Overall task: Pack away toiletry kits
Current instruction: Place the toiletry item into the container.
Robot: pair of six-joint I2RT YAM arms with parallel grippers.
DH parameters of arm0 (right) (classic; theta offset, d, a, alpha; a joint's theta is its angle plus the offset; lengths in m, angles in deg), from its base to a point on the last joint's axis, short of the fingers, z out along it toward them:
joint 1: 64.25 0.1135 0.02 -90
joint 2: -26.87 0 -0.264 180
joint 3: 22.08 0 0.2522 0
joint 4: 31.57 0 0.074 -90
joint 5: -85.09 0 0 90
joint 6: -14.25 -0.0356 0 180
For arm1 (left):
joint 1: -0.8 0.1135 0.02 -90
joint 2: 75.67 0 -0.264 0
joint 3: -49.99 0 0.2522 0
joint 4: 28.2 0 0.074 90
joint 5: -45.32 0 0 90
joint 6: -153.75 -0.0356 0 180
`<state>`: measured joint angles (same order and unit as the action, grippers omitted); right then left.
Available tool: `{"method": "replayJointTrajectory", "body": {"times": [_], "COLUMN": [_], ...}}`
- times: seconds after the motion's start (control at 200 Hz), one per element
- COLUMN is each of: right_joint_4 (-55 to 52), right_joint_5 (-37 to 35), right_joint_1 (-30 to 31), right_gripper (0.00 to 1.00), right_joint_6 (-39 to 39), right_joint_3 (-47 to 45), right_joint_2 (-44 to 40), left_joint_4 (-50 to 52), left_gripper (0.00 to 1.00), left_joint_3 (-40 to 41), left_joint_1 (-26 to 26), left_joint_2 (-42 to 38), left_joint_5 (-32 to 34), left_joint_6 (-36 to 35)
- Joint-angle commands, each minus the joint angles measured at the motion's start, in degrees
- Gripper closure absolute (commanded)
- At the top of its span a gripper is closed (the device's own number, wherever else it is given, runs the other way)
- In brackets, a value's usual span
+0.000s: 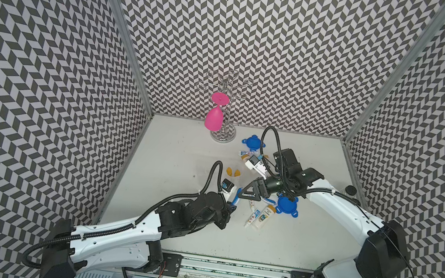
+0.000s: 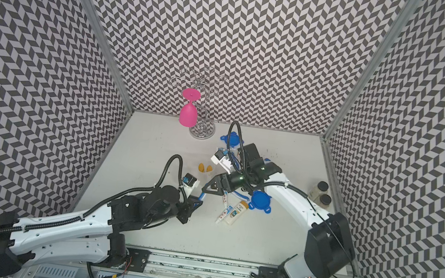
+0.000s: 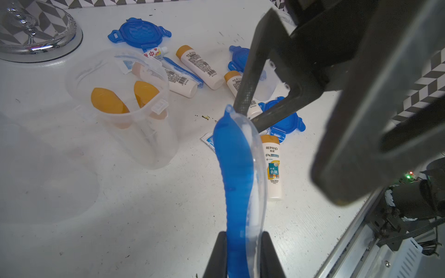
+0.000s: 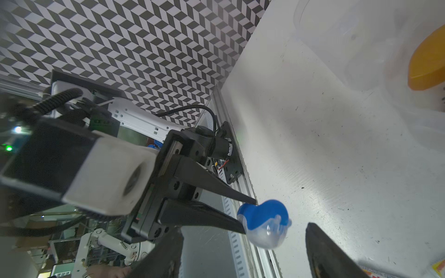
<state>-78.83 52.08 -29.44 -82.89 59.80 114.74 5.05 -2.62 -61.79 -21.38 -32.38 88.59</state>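
Clamping the blue toothbrush [image 3: 237, 173] by one end, the left gripper [image 3: 243, 237] is holding it off the desk [image 3: 144, 216]. The right gripper [image 4: 244, 231] fingers are standing apart around its other end, likely a hand-over so it reaches the open jar [image 3: 154, 144].

My left pincer [image 3: 240, 252] clamps the blue toothbrush [image 3: 237, 173]; the right pincer [image 3: 248, 118] sits at its far tip, near the clear jar [image 3: 154, 144].
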Motion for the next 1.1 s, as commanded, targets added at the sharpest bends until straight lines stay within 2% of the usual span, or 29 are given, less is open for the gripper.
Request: {"method": "replayJointTrajectory", "body": {"times": [0.0, 0.06, 0.21, 0.28, 0.315, 0.401, 0.446, 0.486, 0.576, 0.616, 0.821, 0.926, 1.097], "right_joint_4": [4.86, 5.10, 5.07, 4.25, 3.85, 2.98, 2.27, 1.60, -0.41, -0.15, 4.54, 7.64, 12.45], "right_joint_5": [0.81, 0.32, -0.48, -0.70, -0.95, -2.52, -4.08, -6.33, -14.66, -17.83, -31.84, -33.04, -35.68], "right_joint_1": [1.20, 1.32, 1.33, 1.32, 1.36, 0.95, 0.78, 0.60, 0.66, 0.61, 1.14, 1.23, 1.49], "right_gripper": [0.24, 0.30, 0.72, 0.84, 0.88, 0.96, 0.98, 1.00, 1.00, 1.00, 1.00, 1.00, 1.00], "right_joint_6": [-1.69, -1.98, -1.88, -1.33, -1.17, -0.82, -0.28, 0.26, 2.00, 2.37, 4.32, 5.15, 5.18], "right_joint_3": [0.96, 1.13, 1.88, 2.66, 3.07, 4.55, 6.05, 7.85, 13.41, 15.36, 20.75, 21.11, 19.36], "right_joint_2": [1.52, 2.23, 2.53, 2.87, 2.91, 3.18, 3.50, 4.06, 6.04, 6.87, 11.18, 12.33, 12.79], "left_joint_4": [-2.59, -2.78, -2.70, -3.09, -3.05, -2.23, -1.96, -1.49, -0.50, -0.22, 7.66, 7.76, 7.89], "left_gripper": [1.00, 1.00, 1.00, 0.99, 0.92, 0.63, 0.41, 0.29, 0.10, 0.05, 0.04, 0.04, 0.04], "left_joint_3": [-1.67, -1.75, -1.59, -1.19, -1.07, -1.31, -1.32, -1.00, 1.18, 2.77, 7.83, 8.51, 8.03], "left_joint_1": [-0.51, -0.60, -0.54, -0.58, -0.53, -0.19, 0.03, 0.31, 0.62, 0.62, 2.58, 2.93, 3.70], "left_joint_2": [0.16, 0.29, 0.39, 0.28, 0.44, 0.97, 0.81, 0.37, -2.47, -4.44, -11.75, -12.04, -7.72], "left_joint_5": [1.15, 1.32, 2.03, 2.03, 2.24, 2.38, 1.47, 0.63, -0.86, -1.36, -0.91, -1.21, -2.45], "left_joint_6": [-0.84, -0.85, -0.19, 0.10, 0.20, 1.69, 2.70, 3.94, 7.94, 9.48, 17.43, 18.94, 19.28]}}
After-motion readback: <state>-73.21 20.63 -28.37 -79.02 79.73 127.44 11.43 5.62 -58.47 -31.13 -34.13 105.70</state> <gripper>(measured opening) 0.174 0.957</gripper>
